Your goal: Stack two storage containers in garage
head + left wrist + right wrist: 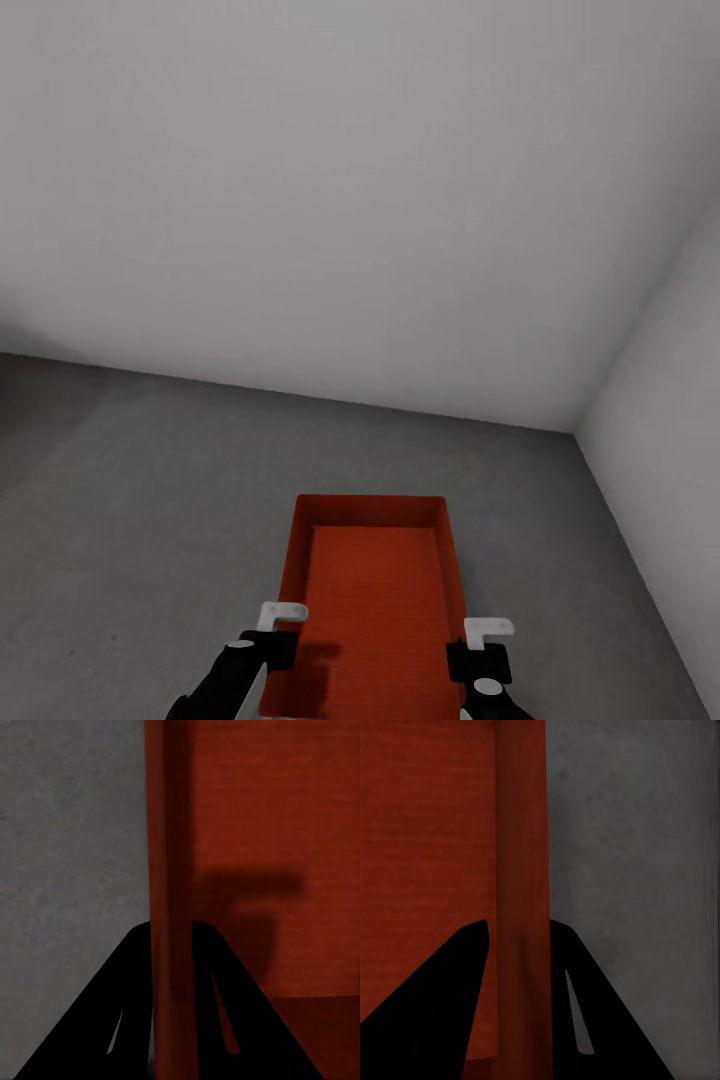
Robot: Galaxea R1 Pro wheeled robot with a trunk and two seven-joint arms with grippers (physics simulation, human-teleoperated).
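Two tools clamping container walls

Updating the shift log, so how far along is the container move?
One storage container is already in the garage, over the grey concrete floor near a wall corner. In hand: the left gripper and right gripper each clamp a side wall of it. No second container is in sight, so fetching and stacking it appear to remain.

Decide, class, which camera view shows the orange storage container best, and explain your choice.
The head view: the whole open storage container shows above the grey floor, held between the left gripper and right gripper. Each wrist view shows one gripped wall and part of the inside.
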